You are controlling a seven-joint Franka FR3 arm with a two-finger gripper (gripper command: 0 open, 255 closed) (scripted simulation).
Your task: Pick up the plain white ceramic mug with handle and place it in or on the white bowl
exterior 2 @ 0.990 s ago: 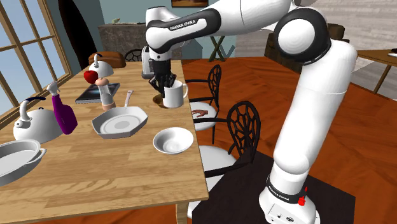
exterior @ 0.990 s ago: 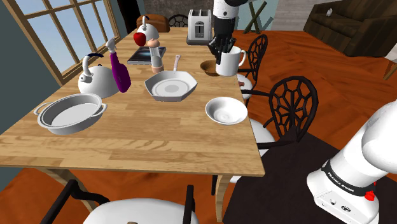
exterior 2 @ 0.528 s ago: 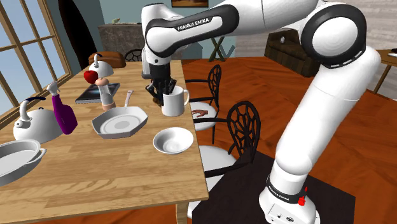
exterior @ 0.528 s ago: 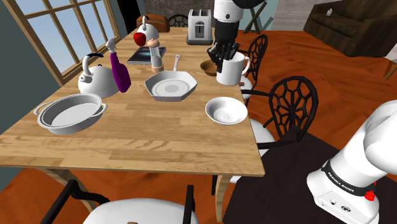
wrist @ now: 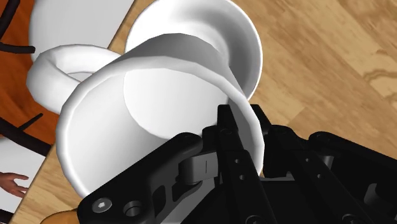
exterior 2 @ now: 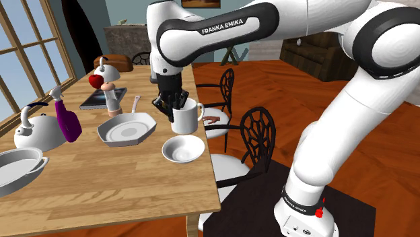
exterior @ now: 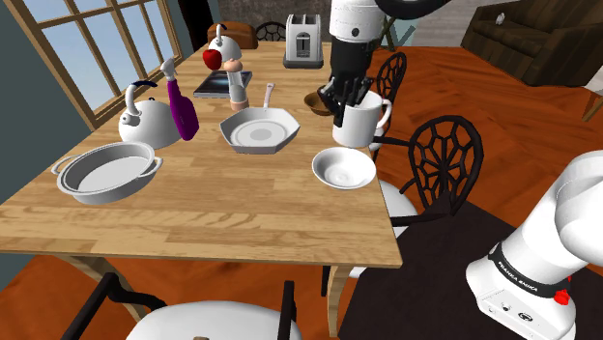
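Gripper (exterior: 345, 98) clasps the rim of the upright white mug (exterior: 359, 124) above the table (exterior: 193, 212), and the white bowl (exterior: 343, 168) lies just below it, slightly nearer.

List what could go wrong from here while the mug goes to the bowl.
1. The gripper pinches the mug only by one side of its rim, in the air; it may swing or slip.
2. The bowl looks shallow and the mug tall, so the mug may topple once released.
3. The bowl sits close to the table edge by a chair; a hard landing could shove it off.
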